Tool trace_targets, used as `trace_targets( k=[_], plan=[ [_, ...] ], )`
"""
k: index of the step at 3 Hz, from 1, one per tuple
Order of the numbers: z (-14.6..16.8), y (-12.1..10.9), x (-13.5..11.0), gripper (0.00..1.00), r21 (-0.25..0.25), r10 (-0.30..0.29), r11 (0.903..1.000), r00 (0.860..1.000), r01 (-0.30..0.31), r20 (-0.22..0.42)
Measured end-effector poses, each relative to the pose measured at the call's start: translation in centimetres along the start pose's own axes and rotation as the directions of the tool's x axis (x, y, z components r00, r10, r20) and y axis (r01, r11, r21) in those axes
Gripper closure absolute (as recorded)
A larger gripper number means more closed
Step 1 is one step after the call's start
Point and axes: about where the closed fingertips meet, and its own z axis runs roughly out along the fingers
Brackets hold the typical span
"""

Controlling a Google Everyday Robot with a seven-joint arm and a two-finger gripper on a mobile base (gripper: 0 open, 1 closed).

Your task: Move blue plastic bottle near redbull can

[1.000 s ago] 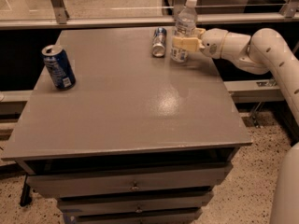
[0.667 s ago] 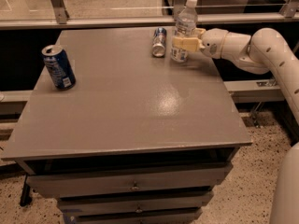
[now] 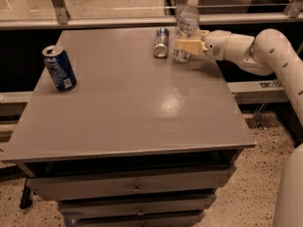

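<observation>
The blue plastic bottle (image 3: 188,18), clear with a white cap and a white-blue label, stands upright at the far right of the grey table (image 3: 132,103). My gripper (image 3: 188,41) reaches in from the right and is opening around the bottle's lower half, one cream finger (image 3: 183,45) in front of it. The redbull can (image 3: 161,42), slim and silver-blue, lies on its side just left of the bottle, a small gap away.
A wider dark blue soda can (image 3: 59,67) stands upright near the table's left edge. A railing with glass (image 3: 118,20) runs behind the table's far edge. Drawers (image 3: 135,188) sit under the tabletop. My white arm (image 3: 265,51) spans the right side.
</observation>
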Motion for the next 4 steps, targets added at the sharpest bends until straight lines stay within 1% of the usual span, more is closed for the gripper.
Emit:
trace_targets(
  k=[1,2,3,4],
  plan=[
    [-0.3,0.1,0.7,0.00,0.010,0.018,0.9998,1.000,-0.018,-0.013],
    [-0.7,0.3,1.1,0.00,0.020,0.030,0.9994,0.999,-0.030,-0.020],
    [-2.7,0.9,0.6,0.00,0.040,0.019,0.9990,0.999,-0.017,-0.039],
    [-6.7,2.1,-1.6,0.00,0.061,-0.049,0.9967,0.996,0.054,-0.077]
  ],
)
